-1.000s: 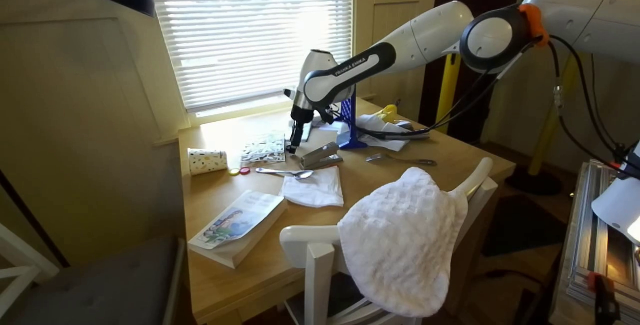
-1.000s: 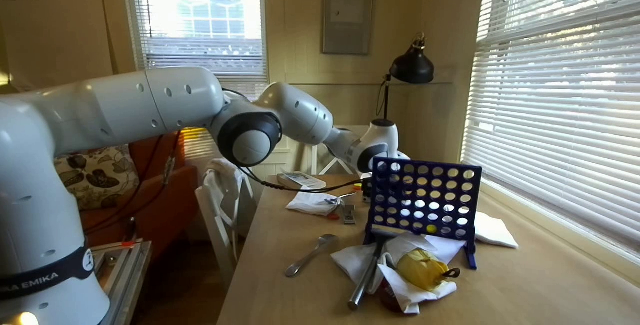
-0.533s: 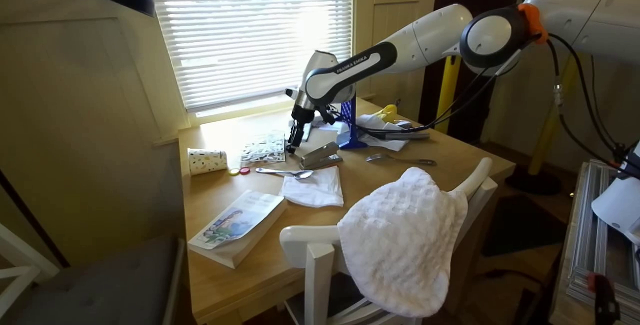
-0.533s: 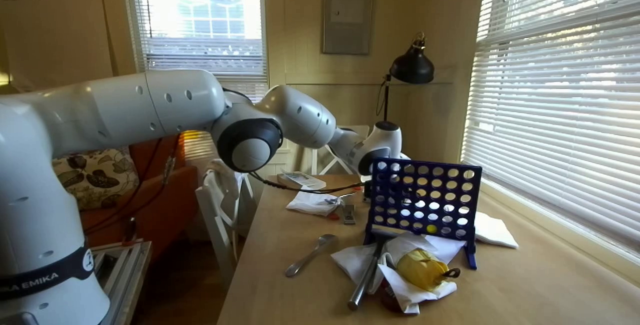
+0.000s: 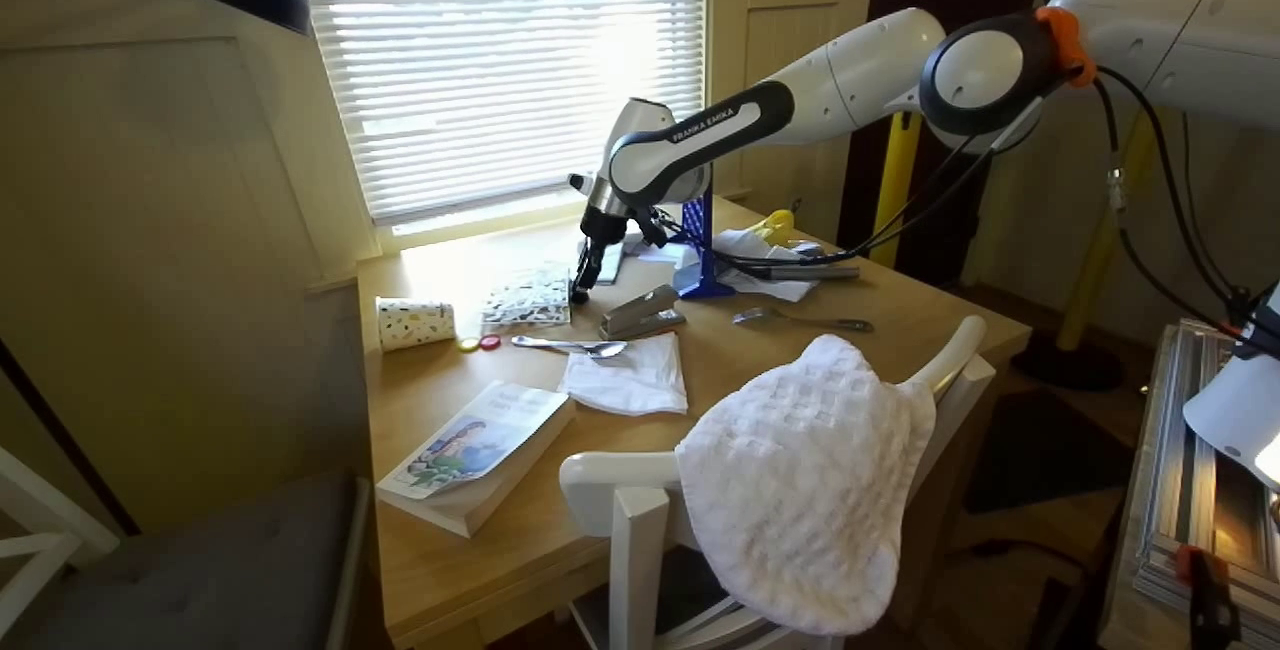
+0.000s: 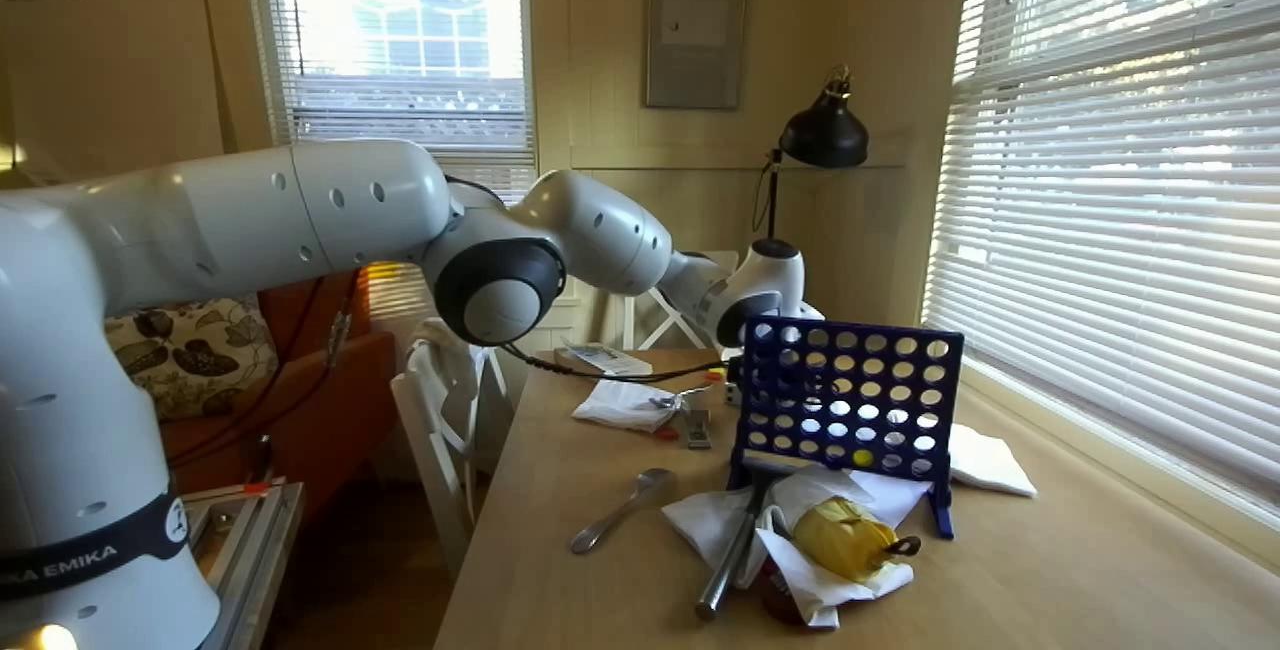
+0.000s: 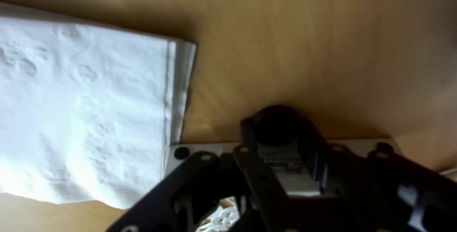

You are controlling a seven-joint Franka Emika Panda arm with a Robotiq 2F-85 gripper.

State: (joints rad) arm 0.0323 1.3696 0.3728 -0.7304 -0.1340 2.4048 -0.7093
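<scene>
1. Wrist view: the gripper (image 7: 278, 132) comes in from the bottom edge, its fingers closed on a dark rounded piece (image 7: 276, 124) between their tips. The lower part of that piece is lost against the black fingers; whether it is separate or belongs to the pale device (image 7: 216, 147) there cannot be told

2. Wrist view: the fingers cover much of the pale device, leaving its two ends, each with a dark round dot, and a printed label (image 7: 282, 163) too blurred to read. White openwork (image 7: 223, 219) shows only in part below, and the folded napkins (image 7: 100, 110) run off the left edge

3. Wrist view: the pale device has its long axis from left to right, almost level. The dark rounded piece sits at its upper edge, round end toward the top of the view; its own long axis cannot be made out

4. In an exterior view, the gripper slants down to the table (image 5: 430, 390) just beside a stapler (image 5: 640, 312), and the dark rounded piece does not stand out from the black fingers. A pale flat thing (image 5: 608, 268) is half hidden behind the gripper

5. In an exterior view, a blue game frame (image 6: 858, 377) hides nearly all of the gripper; neither the piece nor the device can be made out past it
</scene>
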